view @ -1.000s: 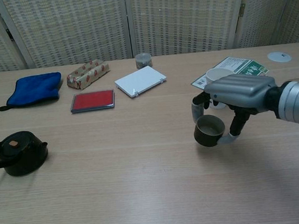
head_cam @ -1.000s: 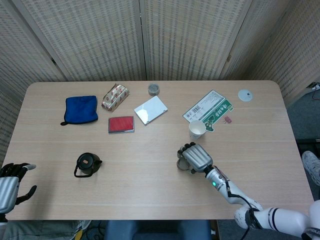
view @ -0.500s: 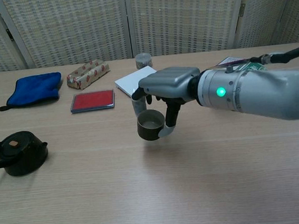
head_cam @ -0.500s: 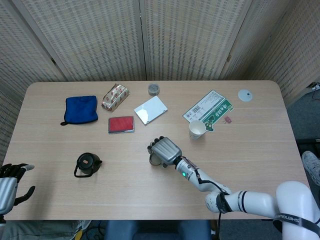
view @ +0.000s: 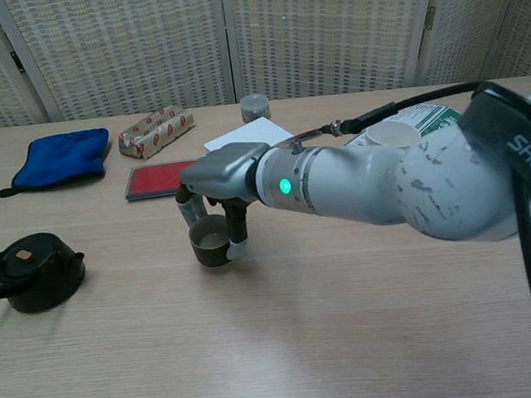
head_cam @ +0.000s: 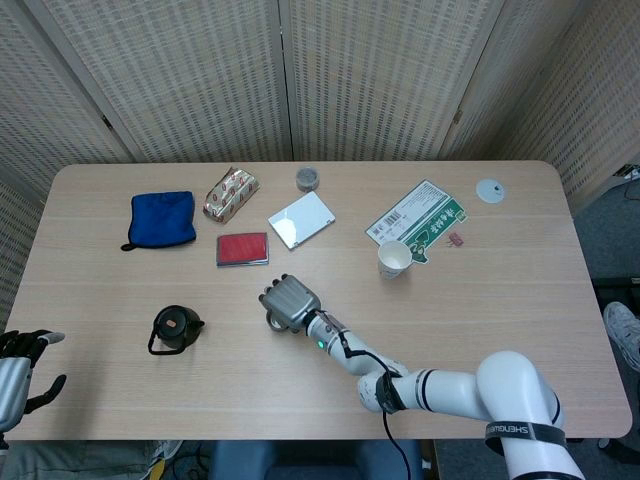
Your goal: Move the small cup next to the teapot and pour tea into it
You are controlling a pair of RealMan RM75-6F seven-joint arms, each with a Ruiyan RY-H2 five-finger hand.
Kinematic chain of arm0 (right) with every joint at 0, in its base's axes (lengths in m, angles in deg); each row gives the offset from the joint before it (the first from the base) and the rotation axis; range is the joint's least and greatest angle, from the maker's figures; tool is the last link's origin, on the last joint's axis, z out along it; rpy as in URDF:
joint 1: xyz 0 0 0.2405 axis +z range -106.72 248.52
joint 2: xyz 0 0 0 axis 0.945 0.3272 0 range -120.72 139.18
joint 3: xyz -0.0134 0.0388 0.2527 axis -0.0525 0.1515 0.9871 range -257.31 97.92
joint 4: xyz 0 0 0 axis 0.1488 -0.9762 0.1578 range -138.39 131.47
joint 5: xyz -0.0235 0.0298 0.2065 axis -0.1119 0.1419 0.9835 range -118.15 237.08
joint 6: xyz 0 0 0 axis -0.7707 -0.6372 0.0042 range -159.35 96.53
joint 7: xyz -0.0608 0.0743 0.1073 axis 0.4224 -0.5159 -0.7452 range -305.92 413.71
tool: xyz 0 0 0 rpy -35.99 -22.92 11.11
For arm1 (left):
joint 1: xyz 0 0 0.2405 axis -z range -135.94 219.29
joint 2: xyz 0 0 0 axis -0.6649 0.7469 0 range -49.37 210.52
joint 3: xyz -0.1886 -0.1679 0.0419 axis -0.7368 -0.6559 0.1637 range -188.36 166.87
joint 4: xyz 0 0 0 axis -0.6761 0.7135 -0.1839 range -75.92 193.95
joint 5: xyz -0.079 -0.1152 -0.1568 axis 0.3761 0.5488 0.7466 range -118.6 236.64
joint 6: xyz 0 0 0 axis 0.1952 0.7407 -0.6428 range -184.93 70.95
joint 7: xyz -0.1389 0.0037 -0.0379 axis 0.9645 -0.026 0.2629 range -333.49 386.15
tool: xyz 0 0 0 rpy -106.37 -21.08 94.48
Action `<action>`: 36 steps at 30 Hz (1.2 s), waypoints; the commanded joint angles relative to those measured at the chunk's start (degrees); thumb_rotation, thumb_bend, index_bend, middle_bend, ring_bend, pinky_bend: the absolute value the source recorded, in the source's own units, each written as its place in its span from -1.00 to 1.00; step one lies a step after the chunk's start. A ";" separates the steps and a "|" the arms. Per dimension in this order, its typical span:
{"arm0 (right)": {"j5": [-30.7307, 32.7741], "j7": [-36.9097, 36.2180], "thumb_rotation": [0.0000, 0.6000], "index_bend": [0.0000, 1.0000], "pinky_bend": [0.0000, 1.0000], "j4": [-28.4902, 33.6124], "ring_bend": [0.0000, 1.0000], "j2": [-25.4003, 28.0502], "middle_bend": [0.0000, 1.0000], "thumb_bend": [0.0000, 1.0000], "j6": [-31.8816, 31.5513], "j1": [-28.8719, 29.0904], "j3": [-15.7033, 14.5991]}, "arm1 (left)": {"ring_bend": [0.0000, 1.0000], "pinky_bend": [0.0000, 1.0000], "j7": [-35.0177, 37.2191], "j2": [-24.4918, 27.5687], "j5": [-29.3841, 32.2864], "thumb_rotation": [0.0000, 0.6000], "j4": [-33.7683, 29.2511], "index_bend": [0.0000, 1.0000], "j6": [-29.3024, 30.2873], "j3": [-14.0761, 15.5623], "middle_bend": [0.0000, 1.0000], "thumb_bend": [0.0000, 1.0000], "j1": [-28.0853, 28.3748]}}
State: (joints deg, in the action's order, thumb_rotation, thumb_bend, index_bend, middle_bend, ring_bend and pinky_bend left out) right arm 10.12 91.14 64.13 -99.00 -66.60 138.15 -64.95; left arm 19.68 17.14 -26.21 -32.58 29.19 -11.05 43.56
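Wicker screens behind, light wood table [head_cam: 520,300] in front. Right hand [view: 221,180] reaches across the middle of the table, fingers wrapped around the small cup [view: 210,243]; in the head view the hand [head_cam: 290,303] covers the cup. Whether the cup's base touches the wood or sits just above it, cannot tell. Teapot [head_cam: 174,328] is to the cup's left, still apart from it, lid on. Left hand [head_cam: 18,370] sits at the near left table edge, fingers spread, holding nothing. Further out: red case [head_cam: 242,249], white box [head_cam: 301,219], blue pouch [head_cam: 162,218], foil packet [head_cam: 231,193], small jar [head_cam: 307,179], paper cup [head_cam: 393,259] beside a green card [head_cam: 420,222], white disc [head_cam: 490,190].
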 commanded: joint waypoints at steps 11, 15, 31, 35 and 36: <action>3.95 0.20 1.00 -0.13 -0.37 -5.29 -0.54 -3.75 -0.45 -0.61 -0.22 4.03 -1.39 | -0.53 -0.74 0.37 -0.36 0.19 1.00 0.51 -0.42 0.15 0.18 -0.49 -0.44 -0.54; 4.85 0.18 1.00 -0.29 -0.37 -6.03 -0.56 -4.08 -0.49 -0.62 -0.15 4.72 -1.86 | -0.53 -0.74 0.18 -0.48 0.15 1.00 0.51 -0.42 0.17 0.23 -0.49 -0.44 -0.63; 4.50 -1.33 1.00 -0.59 -0.39 2.94 -0.64 2.55 -0.62 -0.62 -4.71 2.71 -3.70 | -0.53 -0.74 0.04 -0.30 0.19 1.00 0.25 -0.42 0.05 0.01 -0.49 -0.44 -0.62; 3.04 -0.96 1.00 -0.59 -0.39 10.82 -0.64 8.06 -0.60 -0.62 -10.05 -0.46 -5.17 | -0.53 -0.74 0.57 -0.63 -0.06 1.00 0.67 -0.42 -0.83 -0.06 -0.49 -0.44 -0.01; 2.25 -0.78 1.00 -0.59 -0.39 13.45 -0.64 9.94 -0.59 -0.62 -11.89 -1.58 -5.79 | -0.53 -0.74 0.63 -0.82 -0.22 1.00 0.91 -0.42 -1.12 -0.10 -0.49 -0.44 0.26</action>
State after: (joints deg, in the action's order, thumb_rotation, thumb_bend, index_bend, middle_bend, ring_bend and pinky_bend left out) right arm 14.12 90.14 71.81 -93.62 -74.06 139.47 -69.22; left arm 20.23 16.43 -26.33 -31.79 28.21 -11.12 43.69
